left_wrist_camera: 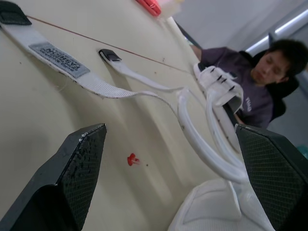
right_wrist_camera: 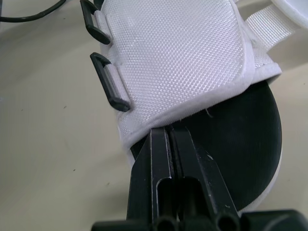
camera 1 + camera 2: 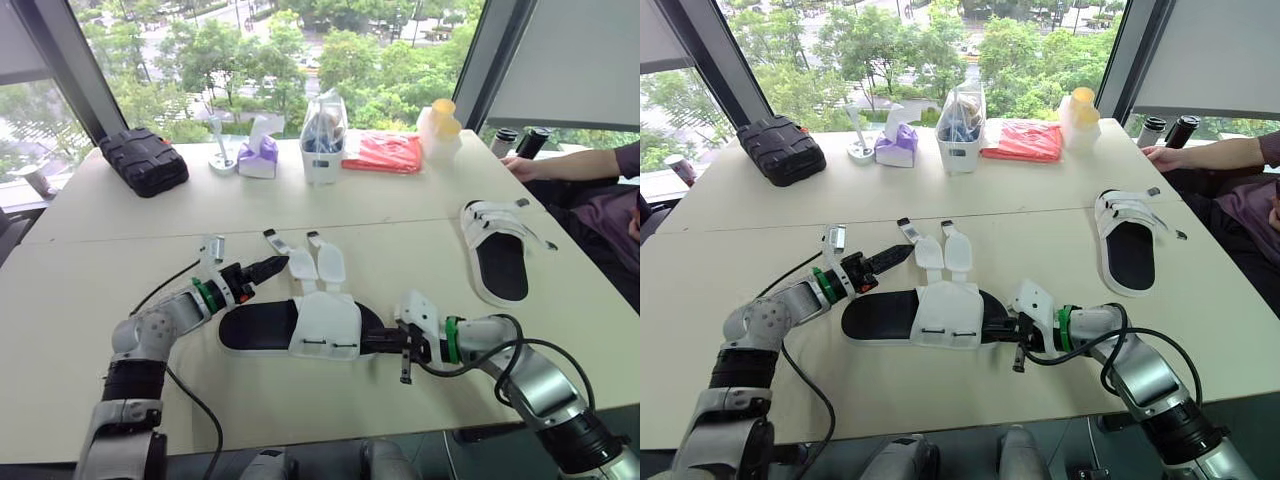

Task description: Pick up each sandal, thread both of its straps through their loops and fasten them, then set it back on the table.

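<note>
**Threading the near sandal's loose straps**

Head view: we are counting two sandals. The near sandal (image 3: 285,325) is lying mid-worktop (image 3: 110,270) between our arms with its two straps (image 3: 300,262) undone, and the second sandal (image 3: 497,252) is sitting well apart on the right.

Left wrist: our left gripper (image 1: 166,130) is gaping beside a strap, and we are judging a square pinch on its tip best.

Right wrist: our right gripper (image 2: 168,132) is pressing closed at the white flap (image 2: 178,62), near two black loops (image 2: 113,89), steadying them.
</note>
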Controlling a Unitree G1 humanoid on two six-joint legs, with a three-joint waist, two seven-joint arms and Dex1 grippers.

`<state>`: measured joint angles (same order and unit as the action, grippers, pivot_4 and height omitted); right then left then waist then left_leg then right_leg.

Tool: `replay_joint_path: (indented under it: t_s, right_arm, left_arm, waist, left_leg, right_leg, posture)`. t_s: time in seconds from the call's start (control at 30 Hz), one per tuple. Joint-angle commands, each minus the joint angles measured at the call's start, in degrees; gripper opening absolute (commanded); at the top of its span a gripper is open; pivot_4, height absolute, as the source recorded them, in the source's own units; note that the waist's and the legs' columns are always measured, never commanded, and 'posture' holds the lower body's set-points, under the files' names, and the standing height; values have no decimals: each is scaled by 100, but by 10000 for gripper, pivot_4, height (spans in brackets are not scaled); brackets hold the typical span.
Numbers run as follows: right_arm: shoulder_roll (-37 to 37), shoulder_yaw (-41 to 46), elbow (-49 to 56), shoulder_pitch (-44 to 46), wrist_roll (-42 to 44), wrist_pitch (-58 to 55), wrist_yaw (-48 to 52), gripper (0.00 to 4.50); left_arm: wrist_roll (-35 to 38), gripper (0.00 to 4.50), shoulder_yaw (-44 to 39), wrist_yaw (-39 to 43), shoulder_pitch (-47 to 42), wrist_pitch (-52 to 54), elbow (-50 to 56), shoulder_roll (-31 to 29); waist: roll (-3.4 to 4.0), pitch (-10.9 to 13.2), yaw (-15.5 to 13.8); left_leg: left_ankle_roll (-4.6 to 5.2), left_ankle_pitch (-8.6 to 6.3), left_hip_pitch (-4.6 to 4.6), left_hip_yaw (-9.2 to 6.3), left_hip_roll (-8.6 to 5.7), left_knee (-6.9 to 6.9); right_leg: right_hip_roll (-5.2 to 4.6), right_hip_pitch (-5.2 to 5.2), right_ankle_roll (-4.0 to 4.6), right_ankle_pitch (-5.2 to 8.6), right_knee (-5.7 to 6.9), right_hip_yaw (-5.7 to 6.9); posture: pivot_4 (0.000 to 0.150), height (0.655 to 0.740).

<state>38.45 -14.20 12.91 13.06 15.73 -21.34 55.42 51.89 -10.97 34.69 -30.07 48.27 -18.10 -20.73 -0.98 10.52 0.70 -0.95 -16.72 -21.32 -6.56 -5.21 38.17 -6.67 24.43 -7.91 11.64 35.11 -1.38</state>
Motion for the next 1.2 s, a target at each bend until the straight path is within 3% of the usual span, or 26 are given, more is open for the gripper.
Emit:
replay_joint_path:
  t_s: [0.03, 0.27, 0.47, 0.57, 0.8, 0.93, 1.03, 1.2]
  right_arm:
    - [-105, -145, -154, 39, -194, 3, -28, 178]
    - [-222, -148, -173, 12, -299, 23, -74, 178]
    - [-265, -154, -135, -20, -349, 17, -129, 178]
    - [-286, -157, -159, -14, -390, 36, -152, 0]
    - [-315, -100, -171, -20, -436, 30, -190, 0]
    - [-307, -62, -172, -57, -461, 38, -198, 0]
    - [-281, -42, -194, -75, -490, 65, -208, 0]
    - [-206, 10, -312, -115, -532, 190, -161, 0]
  left_arm:
    - [-8, 44429, -81, 57, -321, 147, -304, 223]
    - [-214, 44429, -569, 26, -1399, -309, -2128, 723]
    - [-701, 44429, -933, 258, -2333, -1218, -4041, 726]
    - [-954, 35212, -997, 507, -2576, -1596, -4551, 736]
    - [-1422, 110, -1057, 779, -2888, -1987, -5164, 746]
    - [-1673, 110, -1047, 1040, -3014, -2097, -5199, 661]
    - [-2238, 110, -548, 1650, -3105, -2535, -4804, 579]
    - [-3746, 110, 1049, 2641, -2771, -4681, -2786, 408]
  waist:
    - [-1, 0, 1]
    - [-3, -2, 1]
    - [-6, -3, 12]
    - [-7, -3, 12]
    - [-10, -6, 6]
    - [-10, -6, 16]
    - [-12, -5, 8]
    - [-13, -4, -7]
  left_leg:
    - [0, 0, 0, 0, 0, 0]
    - [-5, 3, 0, 0, -1, 0]
    - [-7, 4, 0, 1, -6, -1]
    - [-7, 4, 0, 1, -6, -1]
    - [-8, 4, 0, 1, -7, -1]
    - [-8, 4, 0, 0, -6, -1]
    - [-8, 5, -1, 0, -6, -1]
    - [-13, 7, -6, 0, -3, -2]
  right_leg:
    - [0, 0, 0, 0, 0, 0]
    - [1, 0, 1, -1, 0, 1]
    - [3, 1, 2, -2, -2, 4]
    - [3, 1, 1, -2, -2, 4]
    - [3, 1, 1, -2, -1, 6]
    - [3, 1, 1, -2, -1, 6]
    - [3, 1, 1, -3, -1, 6]
    - [2, 2, 2, -4, -4, 7]
  posture:
    - [1500, 7400]
    - [1500, 7400]
    - [1500, 7400]
    - [1500, 7400]
    - [1500, 7400]
    - [1500, 7400]
    - [1500, 7400]
    - [1500, 7400]
